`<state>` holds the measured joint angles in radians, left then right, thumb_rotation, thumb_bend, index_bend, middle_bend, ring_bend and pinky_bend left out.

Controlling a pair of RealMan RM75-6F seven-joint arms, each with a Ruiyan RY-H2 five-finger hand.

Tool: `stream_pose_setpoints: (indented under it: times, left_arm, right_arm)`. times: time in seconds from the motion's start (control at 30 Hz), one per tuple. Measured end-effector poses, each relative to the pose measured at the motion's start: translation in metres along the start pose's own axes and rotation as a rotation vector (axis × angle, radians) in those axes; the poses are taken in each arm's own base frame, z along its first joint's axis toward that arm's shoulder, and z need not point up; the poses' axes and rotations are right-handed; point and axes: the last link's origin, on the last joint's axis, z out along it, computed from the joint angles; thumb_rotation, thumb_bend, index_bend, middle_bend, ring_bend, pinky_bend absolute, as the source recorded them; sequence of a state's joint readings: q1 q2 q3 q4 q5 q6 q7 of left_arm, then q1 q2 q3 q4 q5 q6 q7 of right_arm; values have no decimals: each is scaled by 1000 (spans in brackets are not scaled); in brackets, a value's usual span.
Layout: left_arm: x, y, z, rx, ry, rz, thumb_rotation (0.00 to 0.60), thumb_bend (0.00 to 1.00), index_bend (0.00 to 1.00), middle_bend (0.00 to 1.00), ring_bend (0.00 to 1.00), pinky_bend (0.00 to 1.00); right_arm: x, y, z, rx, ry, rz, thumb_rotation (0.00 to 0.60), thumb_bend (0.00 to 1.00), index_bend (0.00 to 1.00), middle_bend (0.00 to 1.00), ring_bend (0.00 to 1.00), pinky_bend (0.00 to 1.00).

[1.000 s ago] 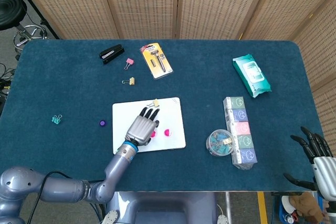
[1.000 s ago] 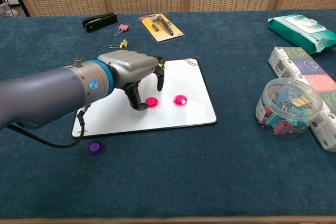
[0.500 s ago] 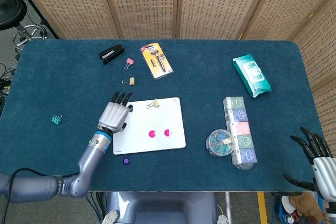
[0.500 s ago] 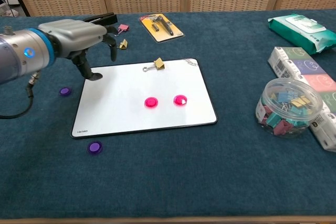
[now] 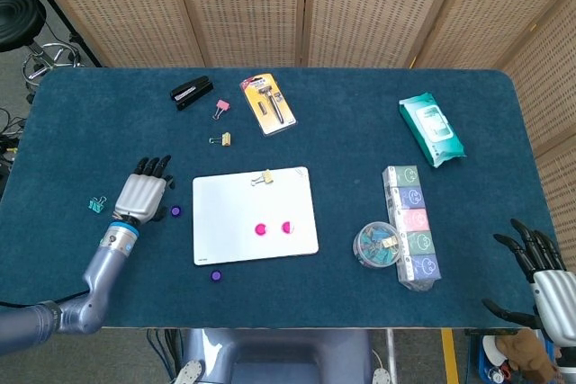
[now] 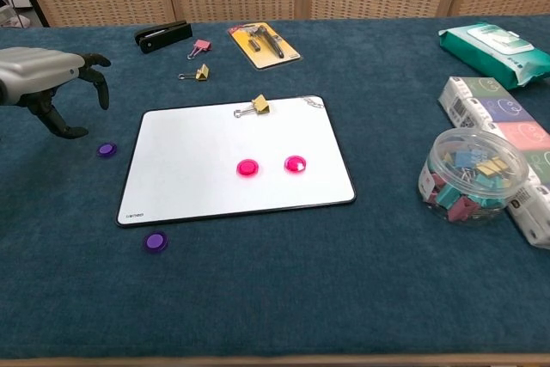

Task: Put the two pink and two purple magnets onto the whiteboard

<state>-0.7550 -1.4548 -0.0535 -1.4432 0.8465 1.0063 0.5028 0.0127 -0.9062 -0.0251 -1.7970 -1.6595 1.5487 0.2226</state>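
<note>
Pulled back off the whiteboard (image 6: 232, 165) within the last second, the left hand (image 5: 142, 197) now hovers over the blue desk (image 5: 360, 132) to the board's left, fingers apart and grasping nothing. A second ago it covered one of the pink magnets; both now sit exposed and side by side on the white surface, one (image 6: 247, 168) left of the other (image 6: 295, 163). One purple magnet (image 6: 106, 149) lies on the desk just off the board's left edge, near the hand's fingertips (image 6: 104, 92). The other purple magnet (image 6: 155, 241) rests on the desk just below the board's lower left corner. A gold binder clip (image 6: 257, 105) sits at the board's top edge, where it was a second ago.

The right hand (image 5: 538, 263) waits over the desk's right front corner, fingers spread, released.

A clear round tub (image 6: 468, 175) right of the board holds mixed coloured binder clips, and touches a row of boxed packs (image 5: 411, 224). A stapler (image 6: 162, 35), a carded tool pack (image 6: 263, 44) and a wipes pack (image 6: 494, 49) lie along the far side.
</note>
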Motion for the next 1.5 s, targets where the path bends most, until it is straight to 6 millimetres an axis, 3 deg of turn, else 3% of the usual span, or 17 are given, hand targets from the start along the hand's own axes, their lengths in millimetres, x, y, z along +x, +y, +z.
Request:
stream_pose_setpoints:
  times: [0.4,1.03,1.5]
  left_arm:
    - [-29,0,0,-26,-47,-28,600,296,421,0,0,0]
    - [-37,12,9,-32,-57,-41,600,297,422,0,0,0]
    - [-37,13,9,-43,-53,-35,600,308,550,0,0,0]
  right_arm:
    - [0,1,0,-5,-2,2,600,25,150,0,0,0]
    - [-1,0,0,-2,-10,1,600,25,151,0,0,0]
    - [-1,0,0,-2,-9,5,600,25,150,0,0,0]
